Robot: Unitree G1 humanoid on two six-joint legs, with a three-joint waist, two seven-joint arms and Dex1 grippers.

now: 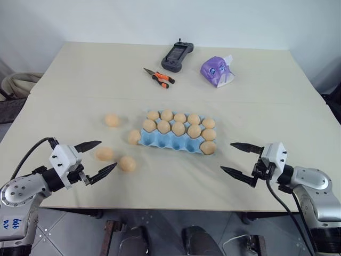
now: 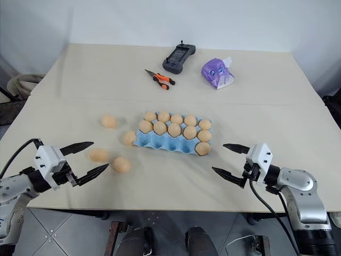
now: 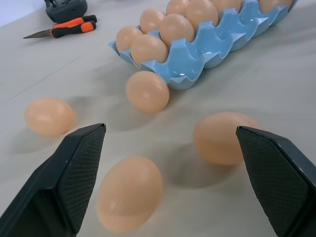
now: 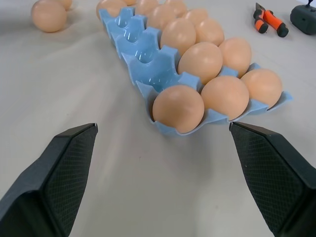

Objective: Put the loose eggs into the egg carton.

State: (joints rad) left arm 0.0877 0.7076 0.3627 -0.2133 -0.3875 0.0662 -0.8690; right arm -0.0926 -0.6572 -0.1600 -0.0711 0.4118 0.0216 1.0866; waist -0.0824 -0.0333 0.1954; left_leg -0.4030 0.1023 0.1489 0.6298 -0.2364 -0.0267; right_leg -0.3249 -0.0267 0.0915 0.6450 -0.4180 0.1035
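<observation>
The light blue egg carton [image 1: 166, 142] lies mid-table with several eggs in its two far rows and one egg [image 4: 177, 108] in the near row's right-end cup; the other near cups are empty. Several loose eggs lie left of it: one [image 1: 134, 137] against the carton's left end, one [image 1: 111, 120] farther left, and two [image 1: 104, 154] [image 1: 127, 163] close to the table's front. My left gripper [image 1: 107, 154] stands open, level, right by those two front eggs [image 3: 129, 192] [image 3: 222, 137]. Level with the carton's right end, my right gripper [image 1: 226, 156] is open and empty.
Orange-handled pliers [image 1: 160, 78], a black controller [image 1: 177, 56] and a purple tissue pack [image 1: 217, 71] lie at the far side. The table's front edge [image 1: 176, 209] runs just under both grippers.
</observation>
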